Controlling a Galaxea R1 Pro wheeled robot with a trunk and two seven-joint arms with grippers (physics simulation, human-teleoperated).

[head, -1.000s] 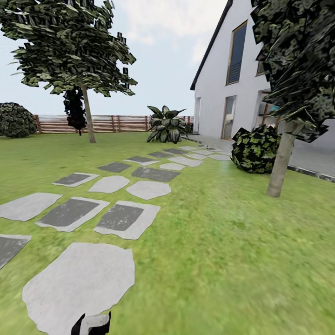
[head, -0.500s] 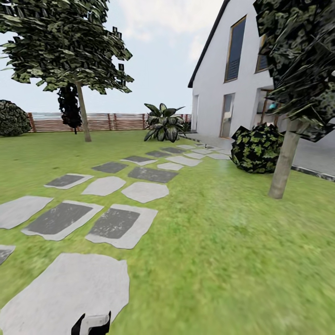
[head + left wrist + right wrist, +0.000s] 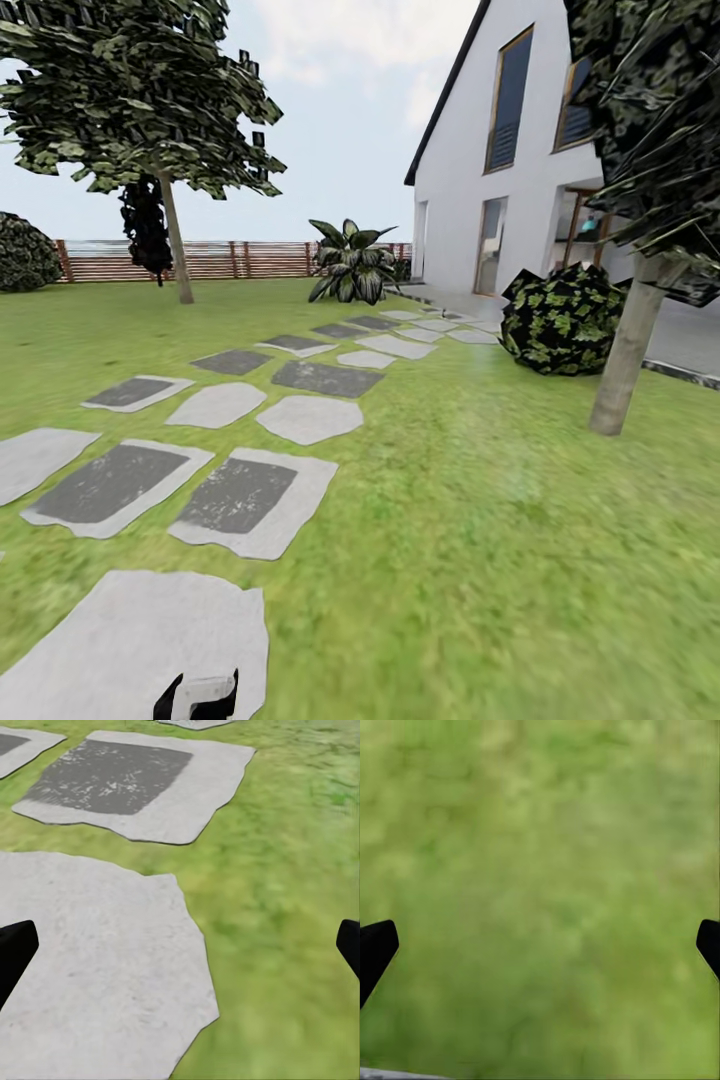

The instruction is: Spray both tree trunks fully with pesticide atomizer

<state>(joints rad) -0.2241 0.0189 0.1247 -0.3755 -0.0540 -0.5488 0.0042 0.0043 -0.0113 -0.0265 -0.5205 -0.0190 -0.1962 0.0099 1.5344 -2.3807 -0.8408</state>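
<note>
The pesticide atomizer is tiny and far off on the stone path near the house. Two trees stand on the garden's grass floor [image 3: 480, 560]. The near tree's grey-brown trunk [image 3: 628, 350] rises at the right, its crown [image 3: 650, 120] overhead. The far tree's trunk [image 3: 175, 245] stands at the back left by the fence. My left gripper [image 3: 197, 695] pokes in at the head view's lower edge. In the left wrist view the left gripper [image 3: 180, 952] is open over a grey paving stone [image 3: 90, 967] and grass. My right gripper [image 3: 540, 952] is open over bare grass [image 3: 540, 870], nothing between its fingers.
A path of grey stepping stones [image 3: 240, 495] runs from the front left toward the white house [image 3: 500, 170]. A round bush [image 3: 560, 320] sits by the near trunk. A striped-leaf plant [image 3: 352, 265], a dark narrow tree [image 3: 145, 225] and a slat fence [image 3: 240, 260] line the back.
The whole head view has shifted: the stones slid down and left and the near trunk moved right, so the camera has moved. The gripper keeps its place in the picture.
</note>
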